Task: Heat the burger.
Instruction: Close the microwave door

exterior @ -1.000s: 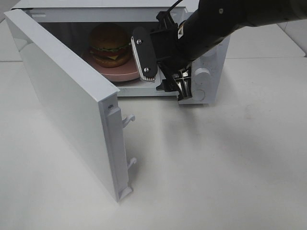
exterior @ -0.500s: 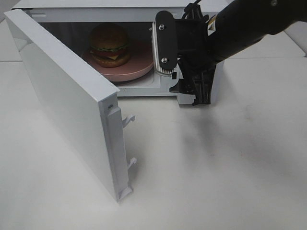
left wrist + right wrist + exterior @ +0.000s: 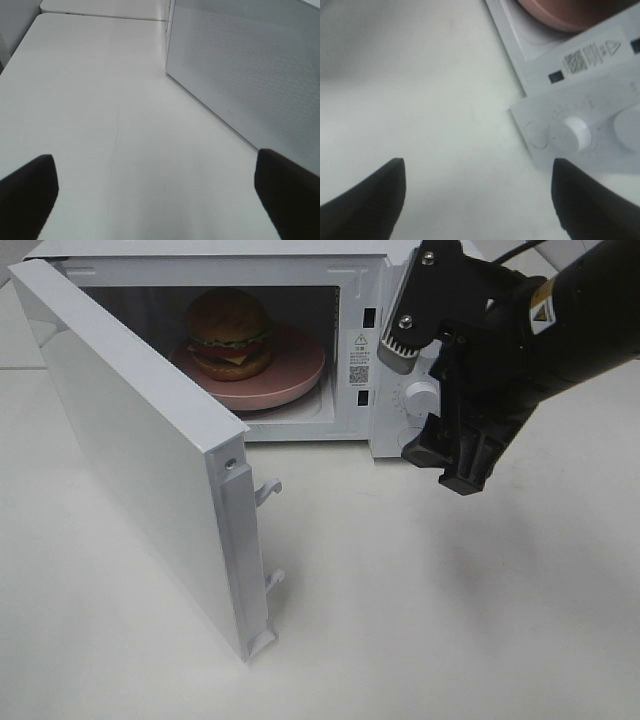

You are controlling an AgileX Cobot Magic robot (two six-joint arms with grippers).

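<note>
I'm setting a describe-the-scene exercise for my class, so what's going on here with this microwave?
The burger sits on a pink plate inside the white microwave, whose door stands wide open. The right gripper hovers open and empty near the control knob. The left gripper, also open, hangs over the table beside the door's outer face. The door is not yet closed.

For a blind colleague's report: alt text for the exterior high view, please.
A burger on a pink plate sits inside a white microwave whose door stands wide open. The right gripper, open and empty, hangs by the control panel, above a white table.
</note>
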